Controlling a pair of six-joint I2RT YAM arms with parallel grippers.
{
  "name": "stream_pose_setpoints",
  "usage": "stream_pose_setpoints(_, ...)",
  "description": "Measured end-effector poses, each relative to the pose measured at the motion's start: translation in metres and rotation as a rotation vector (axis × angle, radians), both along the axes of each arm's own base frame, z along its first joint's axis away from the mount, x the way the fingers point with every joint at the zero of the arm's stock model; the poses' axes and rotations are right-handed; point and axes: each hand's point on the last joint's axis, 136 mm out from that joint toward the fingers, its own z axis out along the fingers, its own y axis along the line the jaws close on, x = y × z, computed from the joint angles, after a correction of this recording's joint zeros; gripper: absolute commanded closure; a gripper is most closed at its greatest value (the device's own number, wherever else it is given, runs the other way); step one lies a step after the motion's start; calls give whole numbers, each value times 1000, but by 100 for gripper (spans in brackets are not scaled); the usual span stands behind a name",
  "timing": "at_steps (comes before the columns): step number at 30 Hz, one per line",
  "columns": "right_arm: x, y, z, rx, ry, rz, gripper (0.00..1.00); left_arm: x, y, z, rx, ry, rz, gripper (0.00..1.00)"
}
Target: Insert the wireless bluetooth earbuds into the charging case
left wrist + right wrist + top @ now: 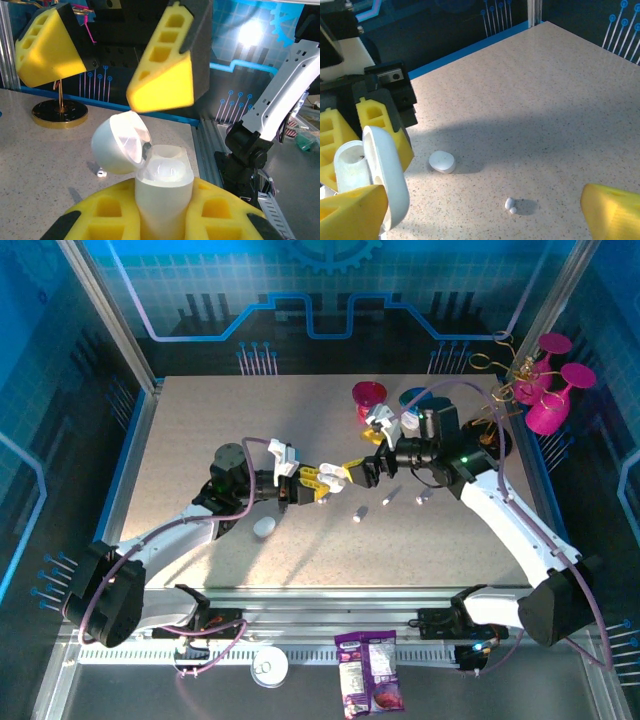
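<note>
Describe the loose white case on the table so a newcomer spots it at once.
On the speckled table, look just near-side of the left gripper. A closed white pebble-shaped case lies there alone; unlike the open case the gripper holds, it is shut, and bigger than the earbuds.

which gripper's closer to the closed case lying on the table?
Left. The left gripper, shut on the open case, hangs just beyond and right of the closed case; the open right gripper sits further right, past the left one.
</note>
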Motion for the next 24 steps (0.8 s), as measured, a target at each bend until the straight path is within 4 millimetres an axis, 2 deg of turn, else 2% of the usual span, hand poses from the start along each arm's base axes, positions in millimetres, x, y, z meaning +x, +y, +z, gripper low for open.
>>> stream_pose_setpoints(2,5,-8,3,29,4,-35,0,2,1,-1,-4,-11,18,100)
stream_pose_setpoints(6,15,-39,7,100,16,-154,0,9,8,-14,-13,-36,94,100)
stream_pose_setpoints(8,20,-55,4,117,41,-228,0,12,10,-19,-15,-40,122,100)
stream_pose_setpoints(11,35,-77,-6,113,93,-354,4,17,11,-14,-30,-71,150,100)
stream_pose_setpoints(14,50,-99,-34,65,193,-498,6,19,12,-5,-53,-121,172,100)
stream_pose_setpoints(17,59,-116,-80,-16,329,-618,7,20,14,-2,-67,-157,190,100)
stream_pose_setpoints(21,53,-129,-147,-113,510,-710,10,20,15,-2,-72,-169,198,100)
stream_pose_setpoints(24,46,-140,-181,-180,592,-775,13,20,15,-2,-74,-173,198,100)
